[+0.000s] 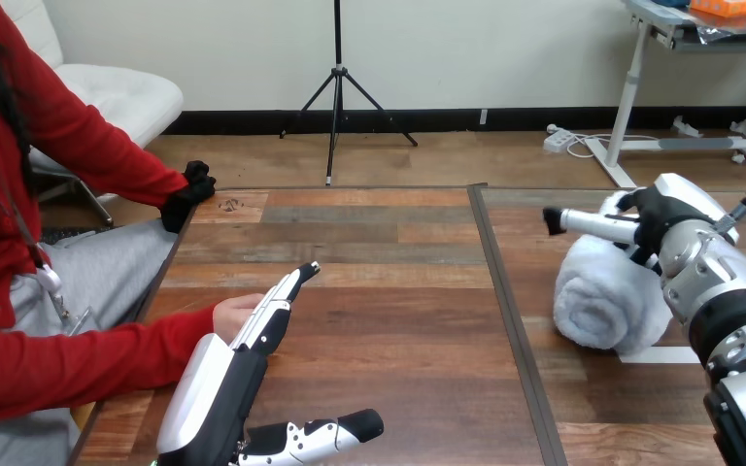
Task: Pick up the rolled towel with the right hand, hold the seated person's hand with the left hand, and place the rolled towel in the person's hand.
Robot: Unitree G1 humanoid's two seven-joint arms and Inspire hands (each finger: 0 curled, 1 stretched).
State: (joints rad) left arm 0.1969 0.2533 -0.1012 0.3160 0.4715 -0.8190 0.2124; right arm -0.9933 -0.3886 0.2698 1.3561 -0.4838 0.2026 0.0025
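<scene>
The rolled white towel (pixel 604 303) lies on the right half of the wooden table (pixel 389 252), its rolled end facing me. My right hand (pixel 662 221) rests on top of the towel at its far end. My left hand (pixel 253 335) reaches forward at the lower left, open, with its fingers (pixel 289 287) straight and the thumb spread toward the right. The person's hand (pixel 230 313) lies on the table at the left, just behind and beside those fingers. I cannot tell whether the two touch.
The person's other hand (pixel 190 187) rests at the table's far left corner. A dark seam (pixel 491 262) splits the table top into two halves. A strip of white tape (pixel 668 355) lies by the towel's near side.
</scene>
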